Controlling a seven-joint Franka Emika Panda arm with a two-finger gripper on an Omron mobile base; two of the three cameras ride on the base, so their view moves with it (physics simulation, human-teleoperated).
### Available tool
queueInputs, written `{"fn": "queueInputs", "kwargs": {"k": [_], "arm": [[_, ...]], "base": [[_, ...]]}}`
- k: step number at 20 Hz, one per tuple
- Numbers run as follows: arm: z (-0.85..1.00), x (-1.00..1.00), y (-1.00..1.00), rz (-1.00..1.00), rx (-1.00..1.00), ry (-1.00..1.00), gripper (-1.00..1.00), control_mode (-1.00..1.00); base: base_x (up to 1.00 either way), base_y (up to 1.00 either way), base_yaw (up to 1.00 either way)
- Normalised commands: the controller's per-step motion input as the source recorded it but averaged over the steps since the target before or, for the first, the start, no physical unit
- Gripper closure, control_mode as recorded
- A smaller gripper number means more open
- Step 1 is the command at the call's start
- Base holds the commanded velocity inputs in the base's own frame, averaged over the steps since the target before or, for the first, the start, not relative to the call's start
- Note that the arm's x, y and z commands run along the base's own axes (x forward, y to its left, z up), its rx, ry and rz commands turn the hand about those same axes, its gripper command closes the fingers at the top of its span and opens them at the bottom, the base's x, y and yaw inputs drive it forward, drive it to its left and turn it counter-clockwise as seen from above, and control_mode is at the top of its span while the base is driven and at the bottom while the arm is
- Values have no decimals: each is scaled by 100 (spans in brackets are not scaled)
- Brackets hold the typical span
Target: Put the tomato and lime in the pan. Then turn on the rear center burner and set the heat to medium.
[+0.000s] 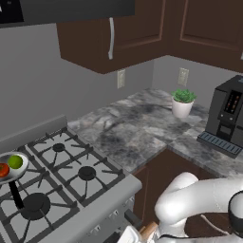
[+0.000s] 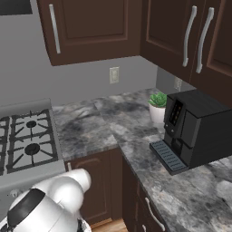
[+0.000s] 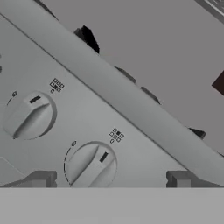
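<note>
Left base view shows the shiny silver round shallow pan (image 1: 10, 167) on the black iron grates of the silver six-burner stove (image 1: 61, 190), at the left edge, straight black handle pointing toward the front. Inside the pan sit the small round red-orange tomato (image 1: 3, 170) and the small round bright yellow-green lime (image 1: 15, 162), side by side and touching or nearly so, lime toward the back. Just right of the pan lies the rear right burner (image 1: 59, 147), a small dark cap under the grate, bare on top; whether lit, cannot tell. Beyond the stove runs a grey marbled stone counter (image 1: 128, 123), carrying a green potted plant in a white pot (image 1: 182, 102) and, to the right, a black coffee machine (image 1: 228, 121). Above hang dark brown wooden wall cabinets (image 1: 142, 28).

Right base view gives the same stove from the other side, with the plant tucked just behind the coffee machine.

Hand view looks close onto the stove's grey front control panel (image 3: 65, 65), where two round grey control knobs stand side by side: one at the left (image 3: 28, 116), one lower and nearer the middle (image 3: 92, 166). Two-finger gripper (image 3: 109, 180) spread wide, released, grasping nothing, its dark fingertips (image 3: 41, 179) flanking the nearer knob, apparently short of touching it.
</note>
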Motion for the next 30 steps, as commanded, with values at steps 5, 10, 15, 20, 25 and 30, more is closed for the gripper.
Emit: {"fn": "queueInputs", "kwargs": {"k": [5, 10, 15, 20, 25, 30], "arm": [[-11, 33, 0, 1, 0, 0, -100, -100], [-2, 30, 0, 2, 0, 0, -100, -100], [0, 21, 0, 3, 0, 0, -100, -100], [-2, 13, 9, 3, 0, 0, -100, -100], [-2, 23, 3, 2, 0, 0, -100, -100], [-13, 22, 0, 0, 0, 0, -100, -100]], "base": [[0, 0, 0], [0, 0, 0], [0, 0, 0], [0, 0, 0], [0, 0, 0], [0, 0, 0]]}}
